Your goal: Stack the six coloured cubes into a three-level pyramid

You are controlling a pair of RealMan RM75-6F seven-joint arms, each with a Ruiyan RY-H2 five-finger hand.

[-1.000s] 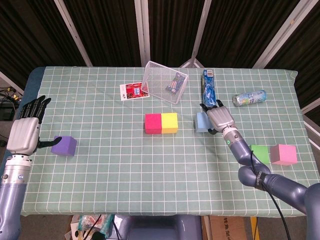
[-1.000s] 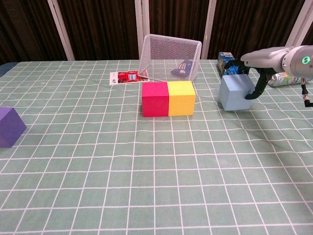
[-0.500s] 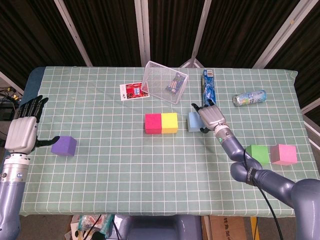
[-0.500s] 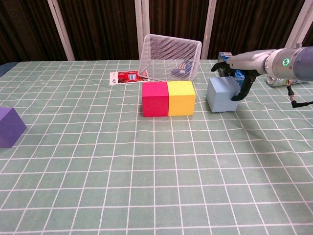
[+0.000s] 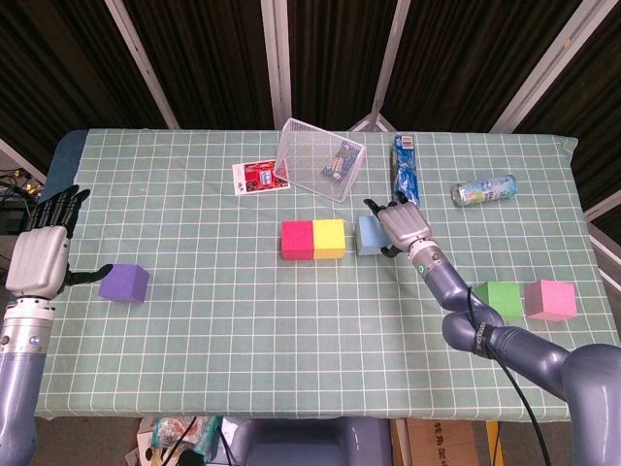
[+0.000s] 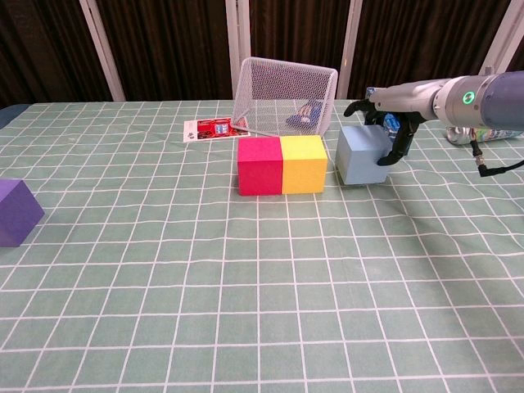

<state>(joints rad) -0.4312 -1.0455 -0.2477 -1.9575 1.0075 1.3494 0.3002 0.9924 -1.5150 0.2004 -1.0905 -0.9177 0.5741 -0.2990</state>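
**Light blue cube against my right hand, just right of the yellow one**

Nearest me: my left hand point(image 5: 41, 257) hovers over the table's left edge, fingers extended and apart, holding nothing. Small purple foam cube point(image 5: 124, 282) sits just right of it on the green checked tablecloth point(image 5: 243, 340), not touching as far as I can tell.

Front right: green cube point(image 5: 504, 298) and pink cube point(image 5: 550, 300) sit side by side near the right edge, a small gap between them, well apart from the rest.

Mid-table: red cube point(image 6: 259, 166) and yellow cube point(image 6: 304, 164) sit flush, side faces touching, both flat on the cloth. My right hand point(image 6: 385, 123) pushes the light blue cube point(image 6: 359, 155) left, partly open, a finger against its right side. That cube is just right of the yellow one, narrow gap visible in the chest view. Can't tell if its base is fully on the cloth.

Behind: tipped white wire mesh basket point(image 6: 286, 92) with a small packet inside, red-and-white printed card point(image 6: 212, 128) flat to its left. Blue packet point(image 5: 405, 165) behind my right hand; clear plastic bottle point(image 5: 484, 189) on its side further right.
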